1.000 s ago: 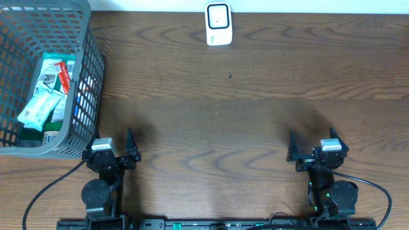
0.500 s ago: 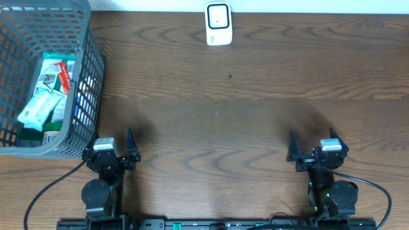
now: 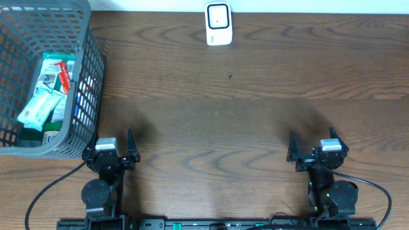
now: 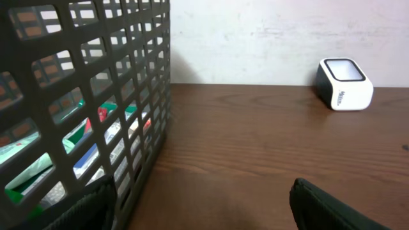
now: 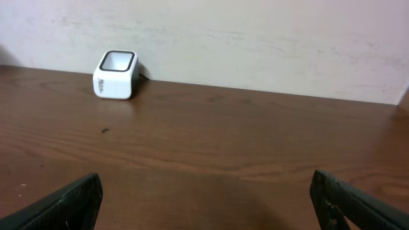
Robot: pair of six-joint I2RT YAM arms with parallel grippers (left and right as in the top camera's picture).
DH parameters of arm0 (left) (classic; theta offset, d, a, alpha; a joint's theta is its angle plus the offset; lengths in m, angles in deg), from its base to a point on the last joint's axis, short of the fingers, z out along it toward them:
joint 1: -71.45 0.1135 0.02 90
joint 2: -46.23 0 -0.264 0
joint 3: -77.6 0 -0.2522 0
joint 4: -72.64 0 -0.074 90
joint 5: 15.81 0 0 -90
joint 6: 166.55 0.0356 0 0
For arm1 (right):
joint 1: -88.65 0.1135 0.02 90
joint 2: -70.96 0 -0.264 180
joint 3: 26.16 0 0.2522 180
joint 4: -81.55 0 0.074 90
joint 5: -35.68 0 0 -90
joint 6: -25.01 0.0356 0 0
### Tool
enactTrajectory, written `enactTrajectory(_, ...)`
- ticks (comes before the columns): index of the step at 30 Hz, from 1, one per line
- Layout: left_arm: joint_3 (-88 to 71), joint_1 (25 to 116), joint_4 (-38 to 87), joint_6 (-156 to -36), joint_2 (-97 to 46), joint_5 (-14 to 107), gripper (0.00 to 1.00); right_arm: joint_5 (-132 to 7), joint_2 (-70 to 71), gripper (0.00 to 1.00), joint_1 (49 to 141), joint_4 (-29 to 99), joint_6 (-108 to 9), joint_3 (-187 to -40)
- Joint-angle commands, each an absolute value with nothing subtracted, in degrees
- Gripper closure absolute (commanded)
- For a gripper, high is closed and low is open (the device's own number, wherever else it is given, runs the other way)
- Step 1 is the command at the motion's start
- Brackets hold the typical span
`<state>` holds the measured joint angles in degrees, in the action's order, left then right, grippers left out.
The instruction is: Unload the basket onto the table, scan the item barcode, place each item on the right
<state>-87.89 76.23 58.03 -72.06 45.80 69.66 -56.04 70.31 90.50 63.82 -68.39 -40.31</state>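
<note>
left gripper (image 3: 113, 138): I see its jaws spread wide, holding nothing, at the table's (image 3: 223, 115) near edge, just beside the basket (image 3: 87, 61).
right gripper (image 3: 312, 137): also wide apart and empty, near edge, right side.
packets (image 3: 41, 102): lying inside the basket at the far left corner. They are possibly sachets, but the mesh blurs them for me.
scanner (image 3: 218, 24): white, at the middle of the far edge.

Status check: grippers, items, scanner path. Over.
Left gripper open, empty. Right gripper open, empty. Packaged items in grey basket, none picked. White scanner at far edge, path clear.
</note>
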Motion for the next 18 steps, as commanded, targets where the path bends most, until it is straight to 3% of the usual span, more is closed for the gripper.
enactTrajectory(1,-87.9,76.5,57.2,-74.4,46.0,67.1,0.16,-55.9,70.3,0.01,89.7,63.6,-68.9,-40.2)
enactTrajectory(18,-66.9,76.5,41.2,-78.2,42.8,67.1,0.16,-55.9,70.3,0.01,89.7,63.6,-68.9,-40.2)
